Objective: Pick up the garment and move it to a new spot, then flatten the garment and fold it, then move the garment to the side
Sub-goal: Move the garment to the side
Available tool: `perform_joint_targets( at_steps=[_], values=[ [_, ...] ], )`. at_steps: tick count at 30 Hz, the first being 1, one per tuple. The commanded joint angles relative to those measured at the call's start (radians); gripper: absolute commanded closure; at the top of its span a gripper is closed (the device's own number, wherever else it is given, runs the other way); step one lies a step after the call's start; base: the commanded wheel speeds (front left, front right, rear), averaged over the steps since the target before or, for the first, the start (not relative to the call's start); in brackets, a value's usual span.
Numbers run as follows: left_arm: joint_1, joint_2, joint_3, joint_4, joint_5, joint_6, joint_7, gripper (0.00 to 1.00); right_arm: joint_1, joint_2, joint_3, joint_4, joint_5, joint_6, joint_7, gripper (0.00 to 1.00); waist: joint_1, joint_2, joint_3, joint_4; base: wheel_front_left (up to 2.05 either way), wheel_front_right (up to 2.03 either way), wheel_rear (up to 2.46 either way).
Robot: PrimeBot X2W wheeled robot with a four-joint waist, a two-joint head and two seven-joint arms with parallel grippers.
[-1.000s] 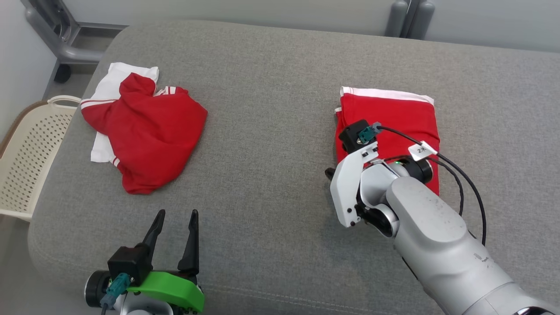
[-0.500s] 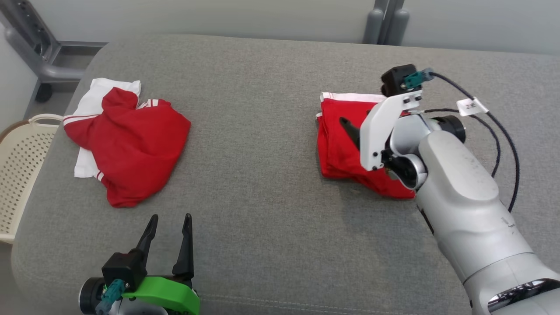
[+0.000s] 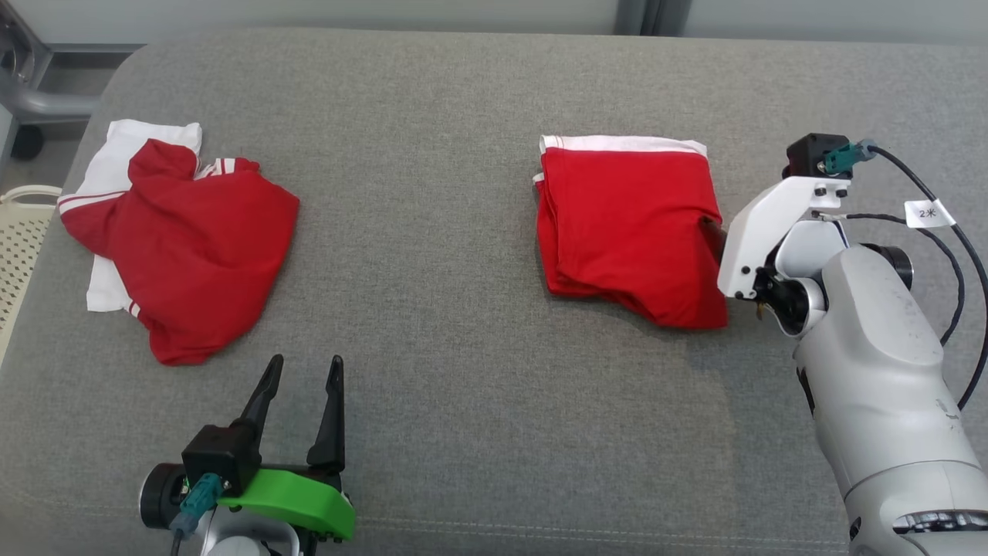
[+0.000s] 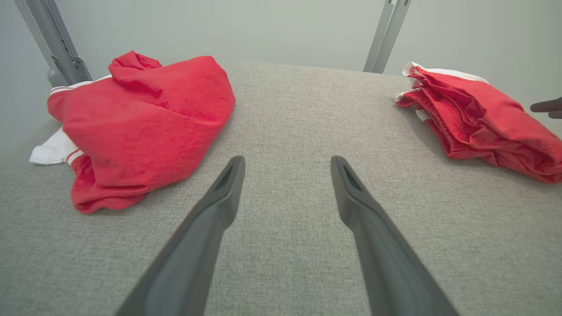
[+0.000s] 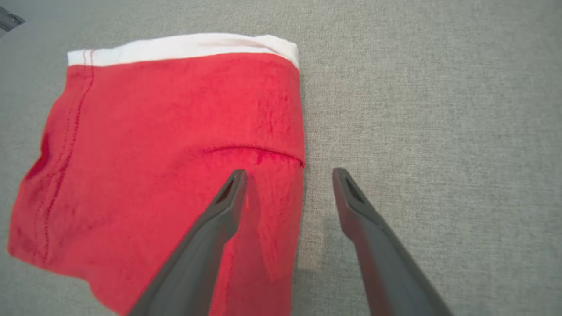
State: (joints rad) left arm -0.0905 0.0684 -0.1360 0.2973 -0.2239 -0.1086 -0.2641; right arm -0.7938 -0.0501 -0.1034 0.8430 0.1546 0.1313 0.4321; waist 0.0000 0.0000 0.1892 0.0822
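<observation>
1. Lying folded at the right-centre of the head view, the red garment (image 3: pixel 629 232) forms a rough rectangle on the grey cushion (image 3: pixel 463 324), with its white band along the upper edge.
2. My right gripper (image 5: pixel 287 173) stands open and holds nothing. In the right wrist view one finger is over the garment's lower right part and the other over bare cushion, with the fabric's edge between them.
3. My left gripper (image 3: pixel 305 361), at the lower left of the head view, is likewise open and empty over the cushion.
4. A crumpled red-and-white garment (image 3: pixel 181 247) lies at the left of the head view, well apart from the folded one.
5. A pale perforated basket (image 3: pixel 19 232) shows at the left edge.
</observation>
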Motion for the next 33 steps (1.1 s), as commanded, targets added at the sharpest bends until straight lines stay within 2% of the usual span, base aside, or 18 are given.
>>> perform_joint_targets(
  at_steps=[1, 5, 12, 13, 14, 15, 16, 24, 33],
  values=[
    [-0.018, 0.007, -0.002, -0.001, 0.01, -0.004, -0.001, 0.0, 0.009, -0.001, -0.012, 0.016, -0.002, -0.001, -0.008, 0.0, 0.0, 0.0, 0.019, 0.008, 0.0, 0.0, 0.0],
    [-0.027, 0.01, -0.004, -0.001, 0.012, -0.005, -0.001, 0.0, 0.007, -0.001, -0.029, 0.046, -0.006, -0.001, -0.017, 0.0, 0.0, 0.0, 0.026, 0.017, 0.0, 0.0, 0.0],
    [-0.024, 0.01, -0.011, -0.004, 0.015, -0.009, -0.001, 0.0, -0.029, -0.001, -0.057, 0.163, 0.059, -0.001, -0.056, 0.0, 0.0, 0.0, 0.035, 0.04, 0.0, 0.0, 0.0],
    [-0.022, 0.01, -0.011, -0.004, 0.015, -0.009, -0.001, 0.0, -0.034, 0.0, -0.057, 0.179, 0.062, -0.001, -0.061, 0.15, 0.0, 0.0, 0.035, 0.041, 0.0, 0.0, 0.0],
    [-0.021, 0.01, -0.011, -0.005, 0.015, -0.009, -0.001, 0.0, -0.04, 0.0, -0.06, 0.196, 0.065, -0.001, -0.066, 0.53, 0.0, 0.0, 0.035, 0.042, 0.0, 0.0, 0.0],
    [-0.019, 0.01, -0.011, -0.005, 0.016, -0.009, -0.001, 0.0, -0.047, 0.0, -0.061, 0.211, 0.063, -0.001, -0.071, 0.8, 0.0, 0.0, 0.035, 0.042, 0.0, 0.0, 0.0],
    [-0.017, 0.01, -0.011, -0.006, 0.017, -0.009, -0.001, 0.0, -0.053, 0.0, -0.063, 0.224, 0.056, -0.001, -0.079, 1.0, 0.0, 0.0, 0.036, 0.041, 0.0, 0.0, 0.0],
    [-0.023, 0.006, -0.027, -0.022, 0.024, -0.008, -0.001, 0.0, -0.108, -0.005, -0.072, 0.282, -0.035, -0.001, -0.125, 1.0, 0.0, 0.0, 0.04, -0.003, 0.0, 0.0, 0.0],
    [-0.064, 0.0, -0.061, -0.056, 0.045, 0.0, -0.001, 0.0, -0.16, -0.007, -0.012, 0.261, -0.149, -0.001, -0.121, 1.0, 0.0, 0.0, 0.08, -0.139, 0.0, 0.0, 0.0]
  ],
)
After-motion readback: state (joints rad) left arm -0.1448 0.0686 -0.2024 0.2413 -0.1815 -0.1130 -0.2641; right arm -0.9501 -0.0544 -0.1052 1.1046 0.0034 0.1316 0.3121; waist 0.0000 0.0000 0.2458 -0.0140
